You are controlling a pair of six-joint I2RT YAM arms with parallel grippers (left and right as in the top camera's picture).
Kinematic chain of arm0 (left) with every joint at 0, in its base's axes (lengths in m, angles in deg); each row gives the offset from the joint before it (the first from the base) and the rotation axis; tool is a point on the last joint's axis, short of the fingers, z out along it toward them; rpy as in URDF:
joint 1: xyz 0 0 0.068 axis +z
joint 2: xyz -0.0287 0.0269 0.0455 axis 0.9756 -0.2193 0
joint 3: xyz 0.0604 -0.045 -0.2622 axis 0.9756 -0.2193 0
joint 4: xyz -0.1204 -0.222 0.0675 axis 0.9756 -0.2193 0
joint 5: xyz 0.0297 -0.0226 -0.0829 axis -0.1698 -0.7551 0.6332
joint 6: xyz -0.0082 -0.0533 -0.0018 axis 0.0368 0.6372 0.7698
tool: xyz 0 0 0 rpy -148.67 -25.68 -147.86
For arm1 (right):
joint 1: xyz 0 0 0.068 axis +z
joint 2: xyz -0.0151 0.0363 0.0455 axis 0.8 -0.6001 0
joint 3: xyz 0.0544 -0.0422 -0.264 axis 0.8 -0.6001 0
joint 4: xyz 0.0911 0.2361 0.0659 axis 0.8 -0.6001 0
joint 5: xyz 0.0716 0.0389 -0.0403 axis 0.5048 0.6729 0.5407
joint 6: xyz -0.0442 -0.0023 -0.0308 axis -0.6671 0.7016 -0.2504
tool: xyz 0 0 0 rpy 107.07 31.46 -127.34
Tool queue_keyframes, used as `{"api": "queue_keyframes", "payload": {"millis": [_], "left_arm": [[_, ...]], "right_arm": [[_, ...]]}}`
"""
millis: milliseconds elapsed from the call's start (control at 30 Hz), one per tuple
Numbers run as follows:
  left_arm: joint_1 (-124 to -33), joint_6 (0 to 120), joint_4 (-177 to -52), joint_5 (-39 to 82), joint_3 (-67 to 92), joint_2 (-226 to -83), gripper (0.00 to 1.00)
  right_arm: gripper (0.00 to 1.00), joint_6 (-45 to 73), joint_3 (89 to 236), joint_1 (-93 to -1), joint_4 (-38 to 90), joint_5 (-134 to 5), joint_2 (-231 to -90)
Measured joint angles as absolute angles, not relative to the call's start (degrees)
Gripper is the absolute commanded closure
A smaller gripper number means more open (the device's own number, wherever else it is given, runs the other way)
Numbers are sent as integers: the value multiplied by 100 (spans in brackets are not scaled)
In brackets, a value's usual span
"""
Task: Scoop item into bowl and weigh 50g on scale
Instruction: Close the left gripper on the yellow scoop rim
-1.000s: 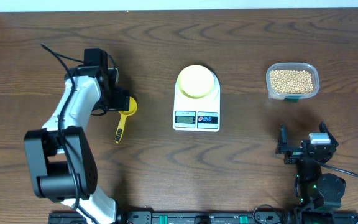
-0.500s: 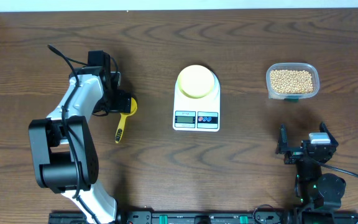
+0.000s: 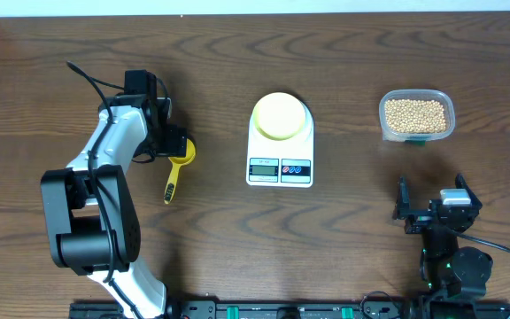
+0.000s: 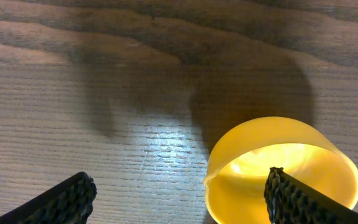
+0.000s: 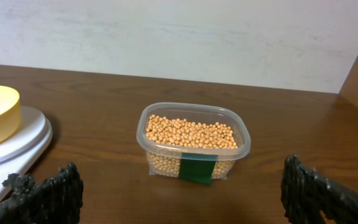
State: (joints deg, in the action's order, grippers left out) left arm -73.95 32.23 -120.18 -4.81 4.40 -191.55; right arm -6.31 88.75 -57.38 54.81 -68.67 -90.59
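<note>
From above, the left gripper point(image 3: 170, 142) hovers at the scoop point(image 3: 177, 164) cup. The bowl point(image 3: 281, 116) sits on the scale point(image 3: 280, 167), with the beans point(image 3: 415, 113) well to its right.

Left wrist: jaws spread wide, cup off-centre (better to centre on the handle before closing).

Right wrist: the right gripper point(image 5: 182, 180) is spread wide and empty, facing the tub point(image 5: 242, 147).

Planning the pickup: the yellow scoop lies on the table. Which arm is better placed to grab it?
Left. The left gripper hangs open at the scoop; the right gripper sits beyond the scale, near the tub.
</note>
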Motion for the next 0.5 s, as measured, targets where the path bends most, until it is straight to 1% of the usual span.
{"api": "queue_keyframes", "payload": {"millis": [500], "left_arm": [[-7395, 3223, -12003, -267, 440, -19155, 11]], "right_arm": [[1, -633, 8875, -5738, 5481, -6867, -9059]]}}
